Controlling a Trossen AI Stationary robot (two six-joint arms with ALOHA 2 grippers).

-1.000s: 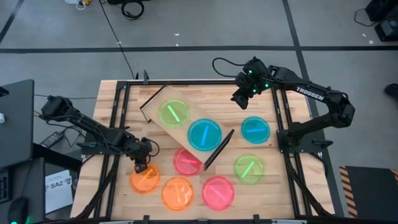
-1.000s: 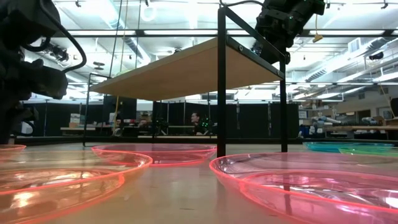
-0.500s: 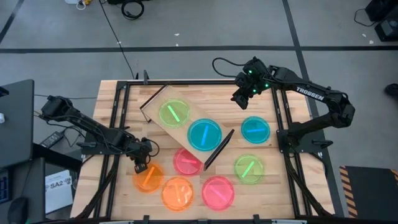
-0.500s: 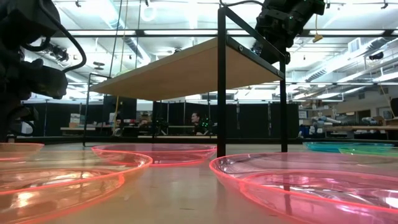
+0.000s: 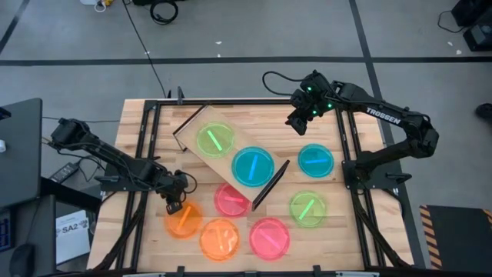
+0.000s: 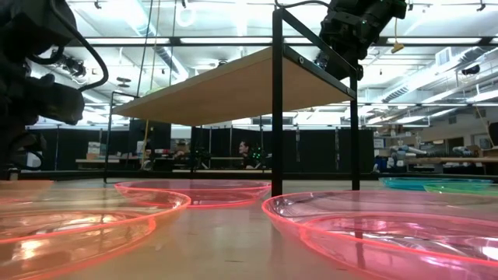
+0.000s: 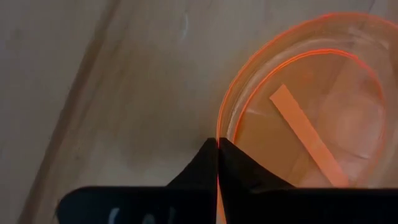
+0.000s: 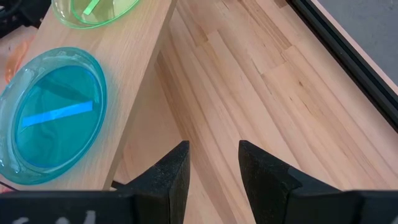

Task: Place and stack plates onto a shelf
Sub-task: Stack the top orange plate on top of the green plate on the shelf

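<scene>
My left gripper [image 5: 175,205] is shut at the far-left rim of an orange plate [image 5: 183,221] near the table's near-left corner. My right gripper [image 5: 297,123] hangs open over bare wood right of the shelf's far end, touching nothing; its wrist view shows the open fingers [image 8: 214,163]. The shelf [image 5: 201,117], a light-wood board with dark end panels, stands diagonally mid-table and carries a green plate [image 5: 215,141] and a cyan plate [image 5: 253,166]. Loose on the table lie a pink plate [image 5: 231,199], another orange plate [image 5: 219,238], a second pink plate [image 5: 269,237], a green plate [image 5: 307,208] and a cyan plate [image 5: 315,160]. My left gripper pinches the orange plate's rim [image 7: 219,127] between its two fingers, one inside the rim and one outside. The fingers come from above, pointing down. The plate lies about level beyond them; whether it is off the wood I cannot tell.
Dark frame rails run along the table's left side [image 5: 146,154] and right side [image 5: 346,154]. The low view shows the shelf's board [image 6: 233,89] raised on dark legs [image 6: 276,117], with pink plates [image 6: 194,190] on the table below. Bare wood lies at the table's far right.
My left gripper, shut on the orange plate's rim, has drawn the plate a little toward the table's right. In the low view the plate's rim now reaches farther in from the left edge. The right arm has kept still.
</scene>
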